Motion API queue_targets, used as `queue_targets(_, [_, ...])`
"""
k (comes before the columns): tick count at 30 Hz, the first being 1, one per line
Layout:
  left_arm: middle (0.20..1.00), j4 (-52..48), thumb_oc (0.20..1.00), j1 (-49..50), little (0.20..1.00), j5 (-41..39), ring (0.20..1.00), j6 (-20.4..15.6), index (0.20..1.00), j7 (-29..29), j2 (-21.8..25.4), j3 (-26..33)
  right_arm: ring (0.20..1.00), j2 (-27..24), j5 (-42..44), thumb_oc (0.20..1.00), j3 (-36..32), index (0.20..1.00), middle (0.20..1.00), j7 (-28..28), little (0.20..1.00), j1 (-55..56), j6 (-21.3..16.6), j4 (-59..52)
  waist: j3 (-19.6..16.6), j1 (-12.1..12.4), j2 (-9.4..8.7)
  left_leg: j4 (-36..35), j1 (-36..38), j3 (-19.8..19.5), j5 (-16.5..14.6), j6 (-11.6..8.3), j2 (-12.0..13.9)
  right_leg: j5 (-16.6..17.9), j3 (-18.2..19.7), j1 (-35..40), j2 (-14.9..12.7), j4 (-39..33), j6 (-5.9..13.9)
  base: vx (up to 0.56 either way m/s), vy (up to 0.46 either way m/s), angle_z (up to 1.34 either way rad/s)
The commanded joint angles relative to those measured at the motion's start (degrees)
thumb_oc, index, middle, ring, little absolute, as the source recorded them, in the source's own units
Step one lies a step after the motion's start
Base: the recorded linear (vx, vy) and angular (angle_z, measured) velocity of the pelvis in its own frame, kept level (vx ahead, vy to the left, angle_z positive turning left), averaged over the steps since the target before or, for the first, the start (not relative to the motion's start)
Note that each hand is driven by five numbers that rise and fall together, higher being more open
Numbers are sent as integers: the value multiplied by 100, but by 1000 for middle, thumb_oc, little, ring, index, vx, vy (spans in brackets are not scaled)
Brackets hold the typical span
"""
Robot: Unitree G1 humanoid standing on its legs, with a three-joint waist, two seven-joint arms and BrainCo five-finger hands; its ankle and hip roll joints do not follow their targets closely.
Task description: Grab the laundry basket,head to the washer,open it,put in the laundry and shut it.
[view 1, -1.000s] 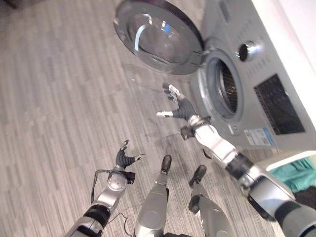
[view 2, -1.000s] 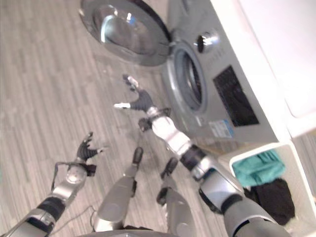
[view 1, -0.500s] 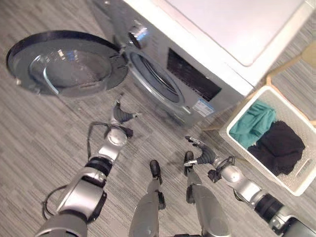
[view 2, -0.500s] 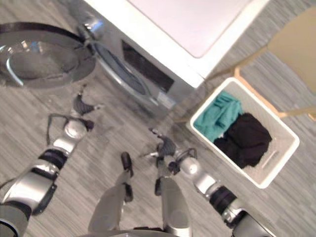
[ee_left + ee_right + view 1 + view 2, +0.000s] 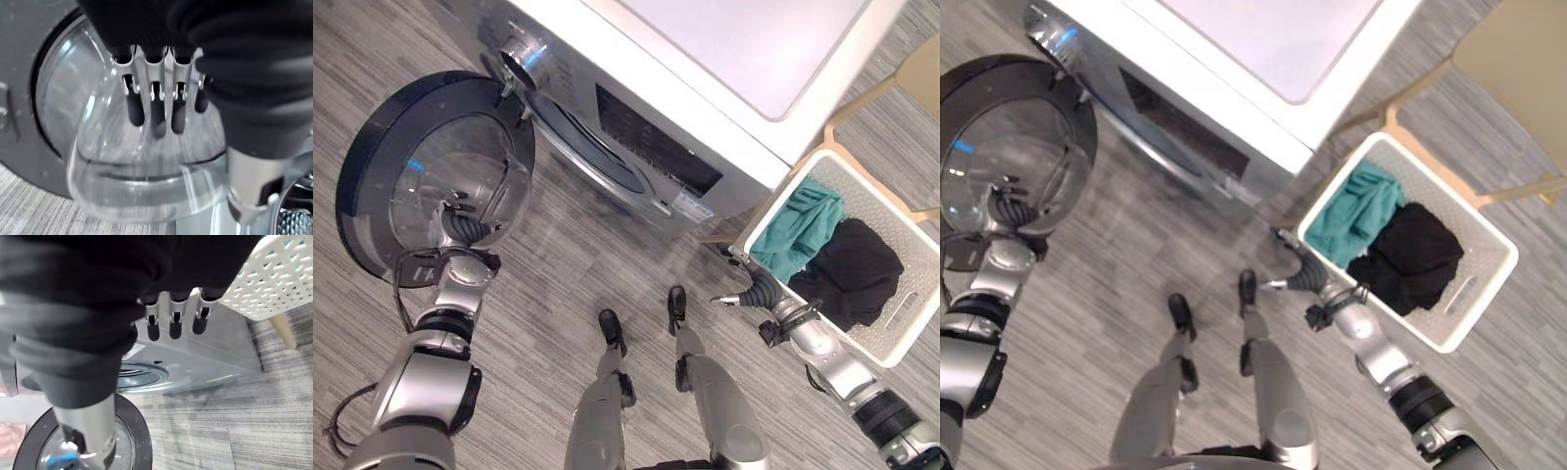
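Reaching toward the laundry basket (image 5: 1485, 277), the right hand (image 5: 1301, 273) hangs open just beside its near wall. Teal and black laundry (image 5: 1400, 240) lies inside. The left hand (image 5: 462, 226), fingers relaxed, hovers before the washer's (image 5: 705, 88) swung-open door (image 5: 401, 147).

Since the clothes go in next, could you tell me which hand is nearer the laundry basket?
Right. The right hand hovers open beside the laundry basket, near its rim; the left hand is across the floor at the washer door.

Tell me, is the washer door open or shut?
Open. The round glass door is swung wide to the side of the washer, and the dark opening shows in the front. The left hand is by the door.
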Motion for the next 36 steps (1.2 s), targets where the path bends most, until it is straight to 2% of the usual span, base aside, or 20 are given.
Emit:
queue_targets(1, [1000, 296, 1000, 194, 1000, 11, 1000, 69, 1000, 326, 556, 276, 1000, 114, 71, 1000, -157, 1000, 1000, -54, 1000, 260, -373, -464, -186, 69, -219, 829, -514, -245, -543, 22, -79, -1015, -246, 210, -650, 731, 727, 44, 30, 9])
queue_targets(8, [1000, 407, 1000, 58, 1000, 326, 1000, 260, 1000, 561, 1412, 469, 1000, 54, 138, 1000, -372, 1000, 1000, -18, 1000, 497, -485, -782, -254, 143, -295, 826, -568, -306, -582, 7, -65, -1002, -343, 263, -660, 682, 750, 29, 8, 13])
queue_targets(11, [1000, 388, 1000, 88, 1000, 290, 1000, 222, 1000, 531, 1517, 519, 1000, 99, 161, 1000, -375, 1000, 1000, -9, 1000, 499, -490, -813, -277, 165, -287, 768, -475, -283, -578, -3, -64, -1022, -345, 322, -652, 670, 743, 8, -8, 6])
queue_targets(13, [1000, 290, 1000, 218, 1000, 127, 1000, 152, 1000, 449, 1397, 611, 1000, 128, 156, 1000, -374, 1000, 1000, -10, 1000, 482, -471, -788, -305, 178, -266, 767, -398, -239, -598, -7, -64, -1038, -322, 353, -653, 679, 734, 0, 0, 0])
queue_targets(17, [1000, -189, 1000, 806, 1000, -101, 1000, -17, 1000, 263, 939, 802, 1000, 171, 133, 1000, -400, 1000, 1000, -41, 1000, 456, -468, -884, -393, 181, -250, 810, -208, -131, -700, 17, -56, -1088, -226, 426, -652, 756, 717, 22, -16, -2])
queue_targets(18, [1000, -627, 1000, 1371, 1000, -200, 1000, -122, 1000, 144, 496, 910, 1000, 243, 83, 1000, -452, 1000, 1000, -53, 1000, 443, -438, -903, -489, 192, -232, 835, -20, -26, -779, 43, -47, -1131, -179, 480, -645, 851, 704, 79, -16, -19])
queue_targets(19, [1000, -829, 1000, 1687, 1000, -237, 1000, -147, 1000, 96, 278, 980, 1000, 251, 40, 1000, -510, 1000, 1000, -73, 1000, 469, -431, -942, -545, 188, -227, 826, 109, 40, -828, 59, -37, -1166, -143, 521, -638, 918, 703, 79, -16, -35])
queue_targets(20, [1000, -829, 1000, 1687, 1000, -237, 1000, -147, 1000, 96, 278, 980, 1000, 251, 40, 1000, -510, 1000, 1000, -73, 1000, 469, -431, -942, -545, 188, -227, 826, 109, 40, -828, 59, -38, -1166, -143, 521, -638, 918, 703, 86, 6, -48])
queue_targets(21, [1000, -1332, 1000, 2320, 1000, -266, 1000, -203, 1000, -70, -260, 953, 1000, 269, -111, 1000, -639, 1000, 1000, -104, 1000, 504, -389, -1016, -620, 164, -206, 843, 375, 220, -898, 81, -2, -1227, -162, 595, -615, 1069, 708, 108, 26, -61])
queue_targets(22, [1000, -1698, 1000, 2915, 1000, -160, 1000, -225, 1000, -176, -621, 881, 1000, 257, -367, 1000, -749, 1000, 1000, -136, 1000, 497, -361, -1067, -700, 181, -184, 809, 729, 585, -957, 65, 103, -1190, -532, 659, -684, 1233, 725, 109, 27, -93])
queue_targets(23, [1000, -1709, 1000, 2927, 1000, -158, 1000, -220, 1000, -175, -627, 884, 1000, 252, -368, 1000, -748, 1000, 1000, -136, 1000, 506, -358, -1074, -696, 188, -181, 803, 746, 593, -958, 64, 103, -1192, -525, 668, -682, 1234, 725, 166, -11, -153])
queue_targets(24, [1000, -1963, 1000, 3388, 1000, -141, 1000, -203, 1000, -315, -1043, 758, 1000, 255, -682, 1000, -808, 1000, 1000, -213, 1000, 476, -289, -1077, -823, 260, -70, 759, 1040, 820, -1060, 0, 232, -1311, -1347, 761, -885, 1530, 755, 132, -76, -141])
queue_targets(25, [1000, -1976, 1000, 3520, 1000, -130, 1000, -195, 1000, -370, -1221, 693, 1000, 278, -890, 1000, -834, 1000, 1000, -251, 1000, 466, -270, -1066, -897, 264, -25, 733, 1138, 951, -1035, -7, 297, -1320, -1651, 732, -974, 1682, 729, 167, -145, -137])
queue_targets(26, [1000, -1988, 1000, 3593, 1000, -70, 1000, -182, 1000, -437, -1390, 583, 1000, 265, -1147, 1000, -896, 1000, 1000, -334, 1000, 529, -234, -1055, -973, 215, 28, 685, 1222, 970, -1006, -22, 325, -1410, -1693, 705, -979, 1778, 694, 165, -279, -81])
queue_targets(27, [1000, -1916, 1000, 3765, 1000, 54, 1000, -218, 1000, -591, -1625, 426, 1000, 237, -1639, 1000, -1097, 1000, 1000, -515, 1000, 751, -180, -1012, -1168, 68, 37, 754, 1329, 939, -1055, -42, 274, -1588, -1392, 979, -769, 1409, 605, 151, -232, -66])
queue_targets(30, [1000, -1846, 1000, 3978, 1000, 155, 1000, -218, 1000, -724, -1911, 253, 1000, 192, -1957, 1000, -1231, 1000, 1000, -645, 1000, 972, -128, -871, -1343, -36, 134, 1006, 1460, 1080, -1118, -132, 360, -1607, -1271, 1307, -660, 1035, 541, 163, -221, -7])
queue_targets(31, [1000, -1774, 1000, 4100, 1000, 218, 1000, -179, 1000, -867, -2118, 38, 1000, 180, -2100, 1000, -1266, 1000, 1000, -725, 1000, 1088, -34, -739, -1420, -97, 155, 1561, 1437, 1189, -1139, -271, 597, -1666, -1178, 1634, -557, 743, 442, 129, -234, -42])
queue_targets(33, [1000, -1645, 1000, 4137, 1000, 211, 1000, -174, 1000, -901, -2254, -34, 1000, 161, -2156, 1000, -1199, 1000, 1000, -712, 1000, 1066, 16, -609, -1434, -95, 180, 1863, 1471, 1194, -1081, -366, 732, -1696, -1083, 1823, -475, 612, 386, 125, -156, -45])
queue_targets(35, [1000, -1490, 1000, 4225, 1000, 164, 1000, -167, 1000, -921, -2411, -186, 1000, 163, -2110, 1000, -990, 1000, 1000, -650, 1000, 946, 92, -395, -1399, 6, 177, 2181, 1400, 788, -873, -470, 764, -1779, -863, 2011, -358, 553, 278, 84, -102, -62])
queue_targets(36, [1000, -1363, 1000, 4199, 1000, 139, 1000, -159, 1000, -933, -2492, -234, 1000, 178, -2043, 1000, -839, 1000, 1000, -595, 1000, 839, 137, -240, -1389, 61, 134, 2105, 1291, 534, -769, -379, 657, -1704, -819, 1996, -378, 527, 223, -4, -88, -127])
